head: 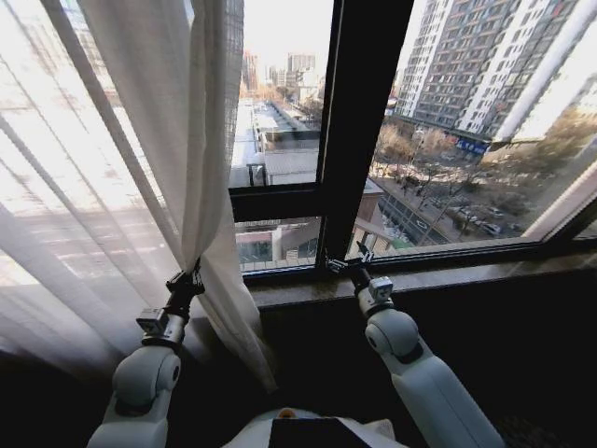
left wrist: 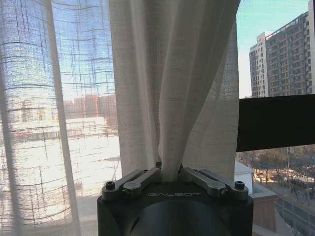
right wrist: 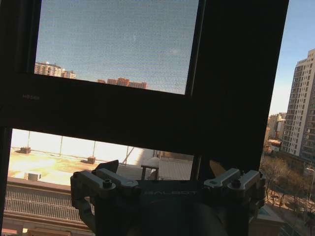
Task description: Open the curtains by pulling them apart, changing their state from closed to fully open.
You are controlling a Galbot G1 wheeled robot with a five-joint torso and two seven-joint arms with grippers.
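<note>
The curtains [head: 140, 168] hang sheer, white and pleated over the window's left side, their tops cut off, the inner edge gathered into a tight bunch. My left tool [head: 189, 277] is clenched on that bunch. My right tool [head: 350, 263] sits released at the windowsill [head: 466, 273], touching no fabric.

My left gripper's [head: 193, 276] fingertips are buried in the bunched fold of the curtains [head: 140, 140], so I cannot see the pads. The curtains run off the head view's top and left edges. My right gripper [head: 357, 262] is small against the dark window frame [head: 359, 121]; its fingers' spacing is unreadable there.
</note>
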